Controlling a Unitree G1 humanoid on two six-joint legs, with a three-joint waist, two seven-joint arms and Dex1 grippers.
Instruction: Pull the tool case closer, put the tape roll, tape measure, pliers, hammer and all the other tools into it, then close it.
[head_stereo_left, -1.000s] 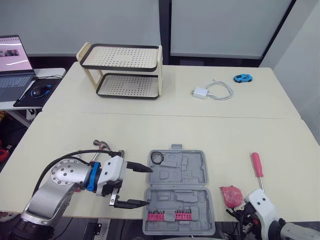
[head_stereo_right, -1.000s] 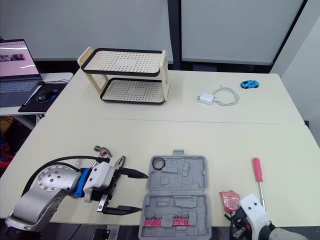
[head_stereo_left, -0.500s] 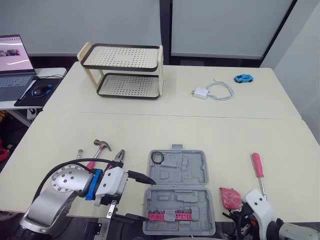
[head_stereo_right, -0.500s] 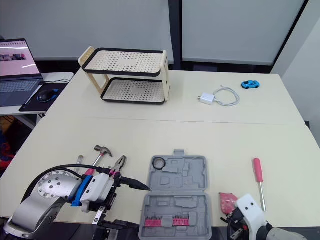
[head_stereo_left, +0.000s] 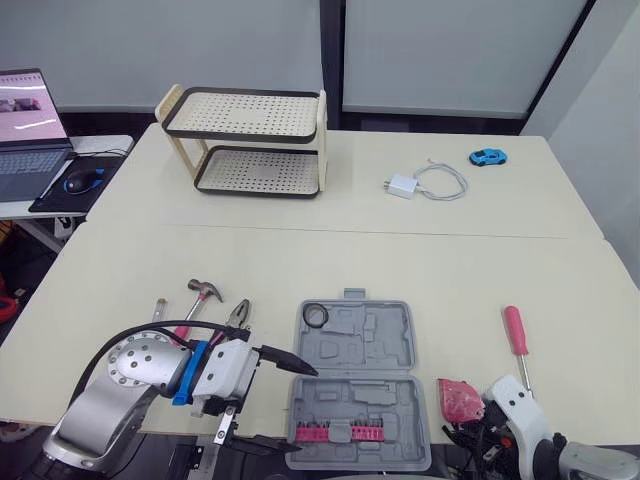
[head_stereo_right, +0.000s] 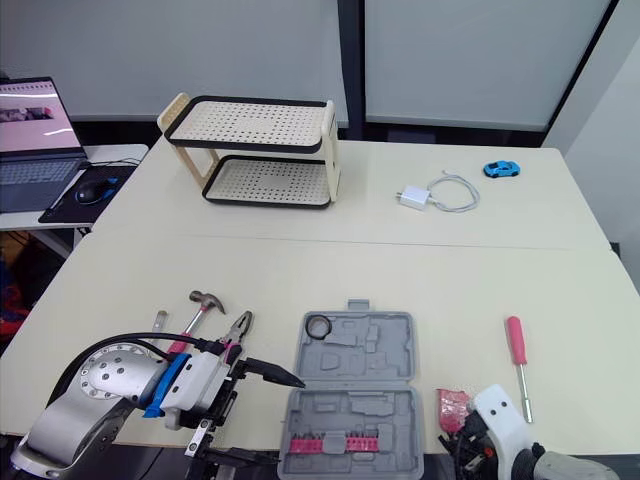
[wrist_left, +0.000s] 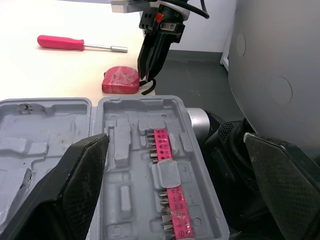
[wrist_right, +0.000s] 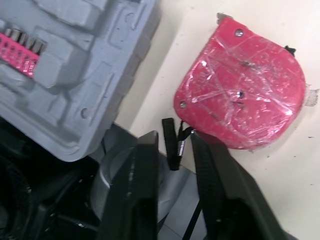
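Strap (wrist_right: 175, 146) of tape measure (wrist_right: 240, 90) between narrowly parted right claw (wrist_right: 172, 136); left claw (wrist_left: 175, 139) wide open, empty.

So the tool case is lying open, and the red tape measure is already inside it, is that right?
No. The tool case is lying open, but the red tape measure is on the table just to its right, outside it. The left eye view shows this.

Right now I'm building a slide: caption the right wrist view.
Right gripper, narrowly open, straddles the strap of the red tape measure beside the open tool case.
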